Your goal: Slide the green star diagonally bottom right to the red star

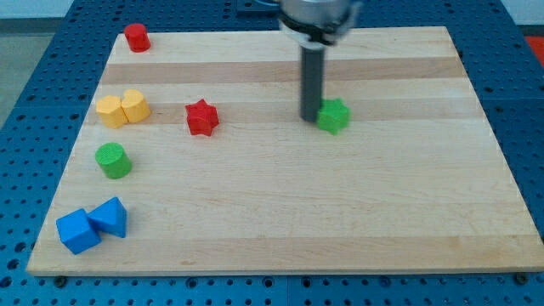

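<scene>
My tip (310, 117) against green star (334, 116), bare board (357, 212) below.

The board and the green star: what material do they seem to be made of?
The board looks like light wood with a smooth, matte finish: parallel grain runs across it and it seems joined from long strips. The green star looks like painted wood or plastic; its even, solid colour hides any grain, so I cannot tell which. My tip stands just to its left in the view.
</scene>
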Available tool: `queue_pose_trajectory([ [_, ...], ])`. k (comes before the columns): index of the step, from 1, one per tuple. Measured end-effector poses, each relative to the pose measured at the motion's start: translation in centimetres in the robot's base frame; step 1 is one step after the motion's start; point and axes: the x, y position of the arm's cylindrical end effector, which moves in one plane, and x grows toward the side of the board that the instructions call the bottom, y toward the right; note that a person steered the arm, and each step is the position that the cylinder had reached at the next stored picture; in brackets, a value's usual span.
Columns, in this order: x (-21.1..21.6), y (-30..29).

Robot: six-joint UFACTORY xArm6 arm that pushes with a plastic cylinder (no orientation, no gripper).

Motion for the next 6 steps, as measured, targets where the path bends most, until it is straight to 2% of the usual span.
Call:
queue_pose_trajectory([
  [1,3.1,4.0],
  [2,1.8,2.0],
  [3,-1.4,2.1],
  [4,-2.3,8.6],
  [6,6.1,10.0],
])
